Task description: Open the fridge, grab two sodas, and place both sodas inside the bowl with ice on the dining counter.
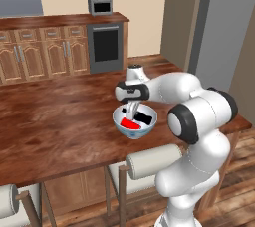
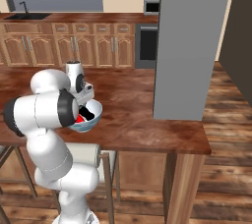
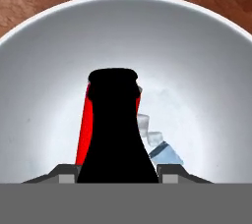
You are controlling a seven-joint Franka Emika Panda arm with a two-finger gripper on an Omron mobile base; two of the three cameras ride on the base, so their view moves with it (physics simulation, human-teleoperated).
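Observation:
The white bowl with ice (image 1: 119, 124) stands on the dark reddish dining counter (image 1: 60, 116). My gripper (image 1: 132, 107) hangs over it, shut on the black cola bottle (image 1: 144, 118), which leans down into the bowl. The red can (image 1: 129, 123) lies inside beside the bottle. In the hand view the bottle (image 3: 115, 129) sits between my fingertips (image 3: 66, 171), the red can (image 3: 85, 129) lies just behind it, and ice cubes (image 3: 160, 147) rest on the bowl's pale inside (image 3: 197, 70). From the right base view, the bowl (image 2: 94, 119) shows below the gripper (image 2: 84, 101). The grey fridge (image 2: 189, 41) rises to the right.
White-cushioned stools (image 1: 149, 164) line the counter's near edge. Light wood cabinets (image 1: 45, 52) with a dark oven (image 1: 105, 47) run along the back wall, with a small wall oven (image 1: 100, 2) above. A sink (image 2: 24, 15) sits at the far left.

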